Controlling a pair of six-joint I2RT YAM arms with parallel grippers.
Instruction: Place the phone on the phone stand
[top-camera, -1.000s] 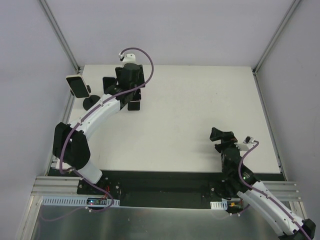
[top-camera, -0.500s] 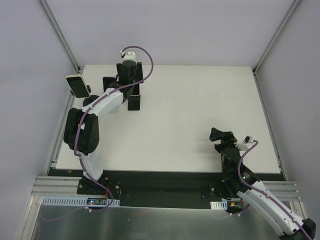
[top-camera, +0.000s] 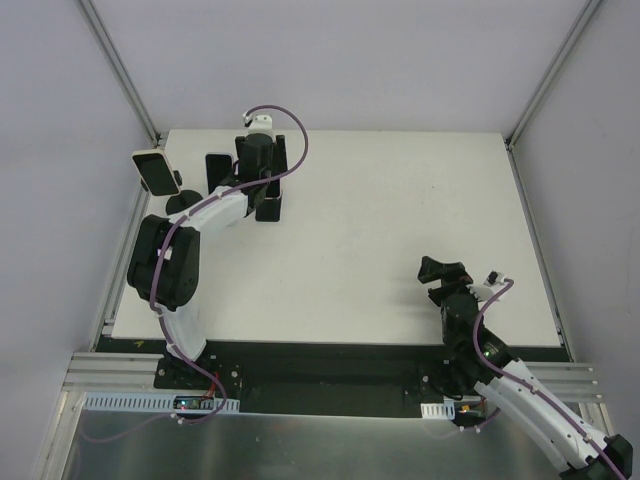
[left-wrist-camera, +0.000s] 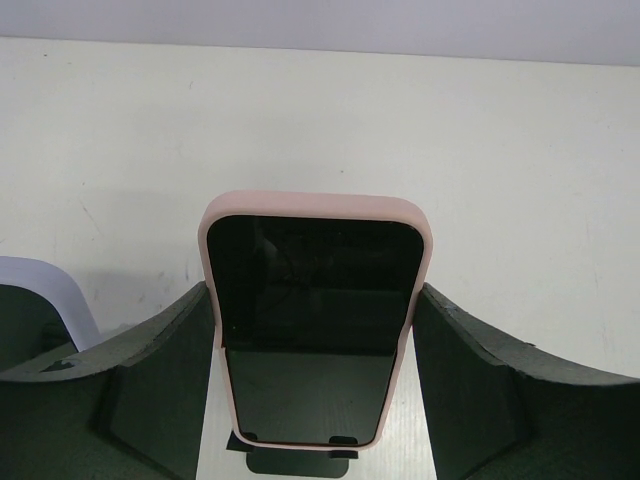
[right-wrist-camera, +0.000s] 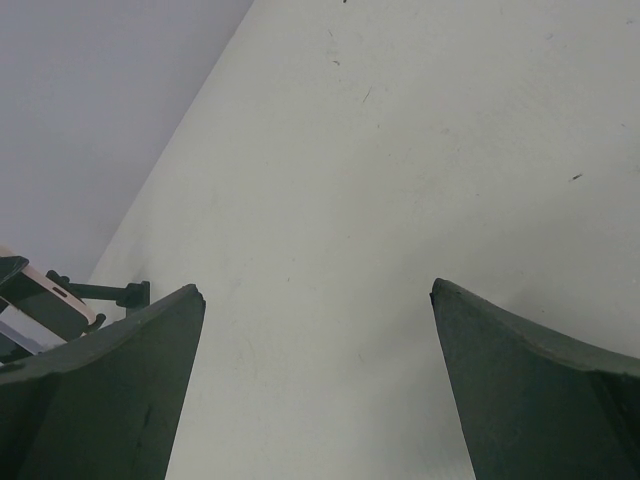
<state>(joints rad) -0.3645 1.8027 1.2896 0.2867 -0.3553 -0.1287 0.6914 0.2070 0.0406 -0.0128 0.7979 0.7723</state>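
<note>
A phone (left-wrist-camera: 315, 250) in a pink case with a dark screen stands leaning back in the left wrist view. Its lower edge rests behind two black lips of a small black stand (left-wrist-camera: 300, 465). My left gripper (left-wrist-camera: 312, 295) has a finger against each side edge of the phone. In the top view this gripper (top-camera: 258, 165) is at the back left of the table, and its body hides the phone. My right gripper (top-camera: 443, 272) is open and empty above the table's front right; it also shows in the right wrist view (right-wrist-camera: 317, 290).
A second slab with a pale rim (top-camera: 152, 172) sits on a black stand with a round base (top-camera: 180, 206) at the far left edge; the right wrist view (right-wrist-camera: 45, 295) shows it too. Black pieces (top-camera: 217, 170) (top-camera: 268, 205) flank the left gripper. The back wall is close behind.
My left arm's elbow has swung inward and up over the table. The wrist has come down and moved a little sideways. The right arm has barely moved.
</note>
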